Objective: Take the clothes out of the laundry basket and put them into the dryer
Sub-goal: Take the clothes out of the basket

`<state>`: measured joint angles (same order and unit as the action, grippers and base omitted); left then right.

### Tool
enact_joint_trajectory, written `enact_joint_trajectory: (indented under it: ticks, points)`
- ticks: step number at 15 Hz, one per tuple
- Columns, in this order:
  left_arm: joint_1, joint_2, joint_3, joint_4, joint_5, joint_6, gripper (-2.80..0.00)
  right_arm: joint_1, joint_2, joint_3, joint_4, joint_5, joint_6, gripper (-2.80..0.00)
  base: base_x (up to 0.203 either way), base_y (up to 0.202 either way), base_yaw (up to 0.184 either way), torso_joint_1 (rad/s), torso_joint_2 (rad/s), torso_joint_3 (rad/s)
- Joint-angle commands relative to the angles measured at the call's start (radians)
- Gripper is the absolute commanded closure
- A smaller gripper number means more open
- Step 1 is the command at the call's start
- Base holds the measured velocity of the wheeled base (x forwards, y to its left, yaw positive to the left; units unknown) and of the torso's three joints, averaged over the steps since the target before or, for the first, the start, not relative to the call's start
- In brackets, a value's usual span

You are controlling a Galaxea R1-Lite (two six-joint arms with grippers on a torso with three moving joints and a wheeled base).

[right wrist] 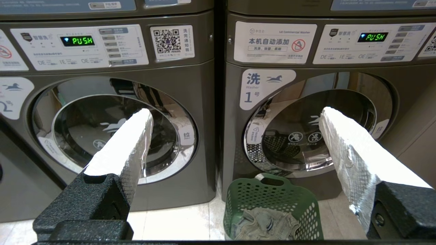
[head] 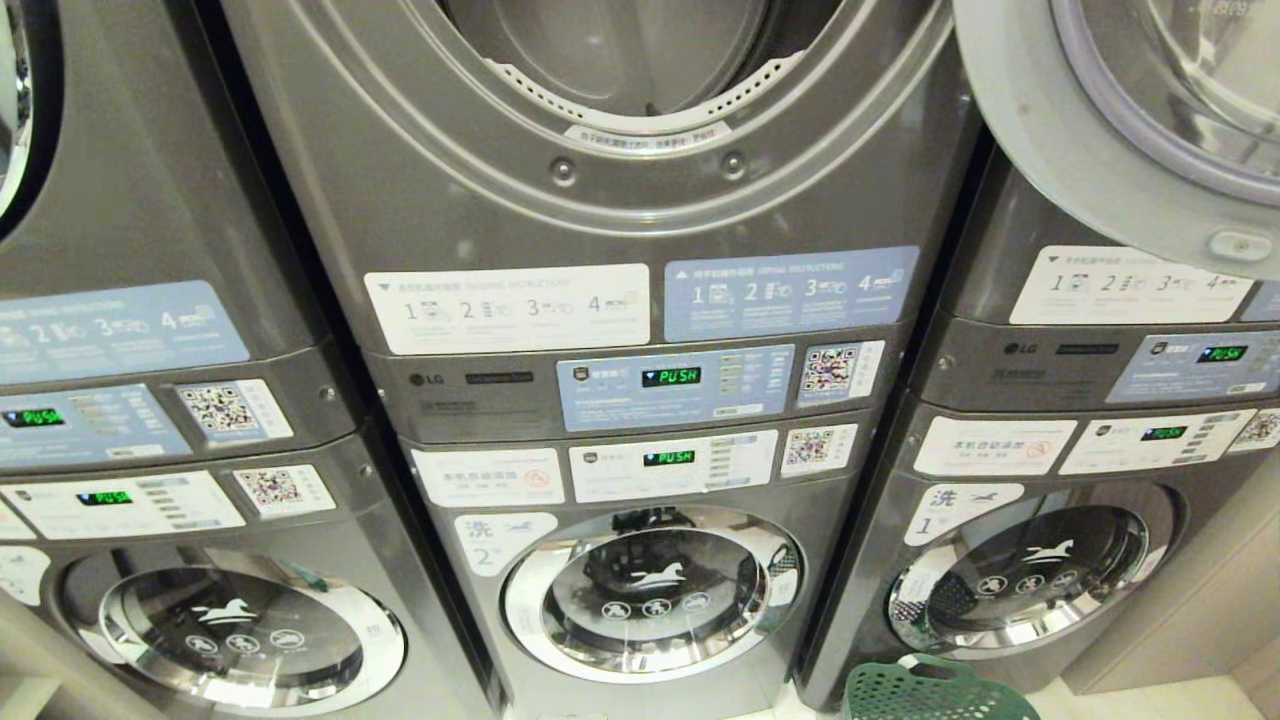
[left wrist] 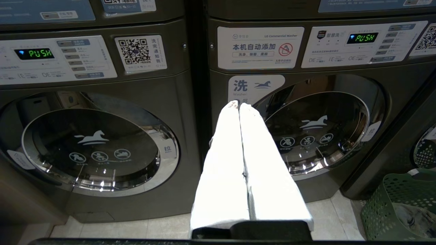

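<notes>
Head view: three stacked LG washer-dryer columns are seen from above. The middle dryer opening (head: pixel 640 60) is shown with no door across it, its drum exposed at the upper edge; an open dryer door (head: pixel 1130 120) is swung out at upper right, probably left that way so clothes can be loaded without a door step. Only the rim of the green laundry basket (head: pixel 925 690) is caught at the bottom edge, on the floor in front of the right column, beside the gap to the middle column. No arm is seen here.

Left wrist view: the left gripper (left wrist: pixel 238 103) is held out angled downward in front of the lower washers, its white-wrapped fingers (left wrist: pixel 221 163) pressed together along their length with nothing between them. The arm looks parked, judged idle for now. The basket (left wrist: pixel 398 204) is caught at the frame edge, well off to one side, with grey fabric inside.

Right wrist view: the right gripper (right wrist: pixel 235 112) is held with its padded fingers (right wrist: pixel 122 149) spread wide apart, empty, aimed at the washer fronts. The basket (right wrist: pixel 272 207) sits on the tiled floor right below and between the fingers, in front of the washer door labelled 1 (right wrist: pixel 316 132). The clothes (right wrist: pixel 264 224), crumpled grey garments, are still lying in its bottom. The wide spread is judged a readiness for reaching down into the basket; no garment is grasped yet, so the task is at its start.
</notes>
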<state>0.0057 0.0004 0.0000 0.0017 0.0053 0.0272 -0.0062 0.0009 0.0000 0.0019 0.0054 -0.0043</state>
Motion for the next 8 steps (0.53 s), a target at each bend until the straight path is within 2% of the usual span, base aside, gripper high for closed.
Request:
enact_joint_trajectory:
  ticks: [1,8]
  points:
    - [0.0,0.0,0.001,0.0,0.001,0.0,0.0,0.0,0.001,0.0,0.0,0.001,0.0,-2.8,0.0,0.0,0.0,-0.075,0.14,0.08]
    - [0.0,0.001,0.0,0.0,0.001,-0.001,0.0,0.0,0.001,0.0,0.0,0.001,0.001,-2.8,0.0,0.0,0.0,-0.09,0.19,0.1]
